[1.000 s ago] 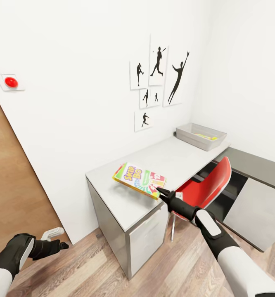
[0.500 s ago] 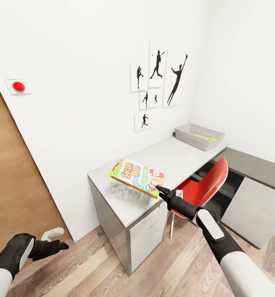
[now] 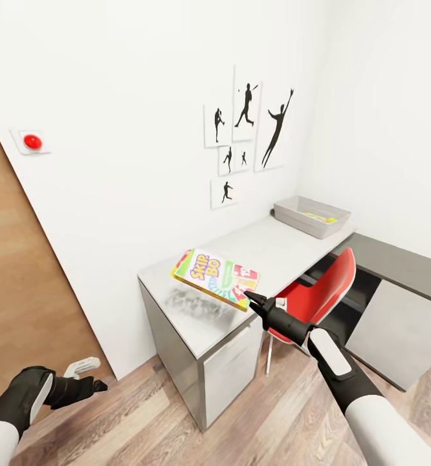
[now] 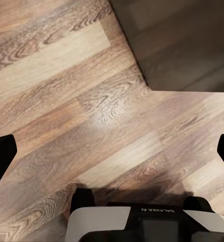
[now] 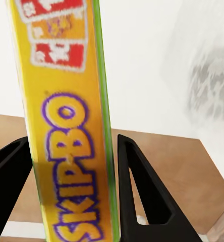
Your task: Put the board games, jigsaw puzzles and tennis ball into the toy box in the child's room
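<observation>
My right gripper (image 3: 251,299) is shut on the corner of a board game (image 3: 215,277), a flat yellow and green "Skip-Bo" box. It hangs tilted just above the near end of the pale grey table (image 3: 267,249) and casts a shadow on it. In the right wrist view the box (image 5: 66,126) stands edge-on between the black fingers (image 5: 142,186). The toy box (image 3: 311,217), a shallow grey tray, sits at the table's far end by the wall with something yellow-green inside. Low over the wood floor, my left gripper (image 3: 102,385) is open and holds nothing (image 4: 112,151).
A red chair (image 3: 319,298) stands tucked under the table, right beside my right forearm. A lower dark grey desk top (image 3: 403,259) joins on at the right. A wooden door (image 3: 21,291) and a red wall button (image 3: 32,141) are at the left.
The whole view has shifted slightly. The board game in my right gripper now hangs a little higher over the table, with a shadow under it. The left arm has not moved.
</observation>
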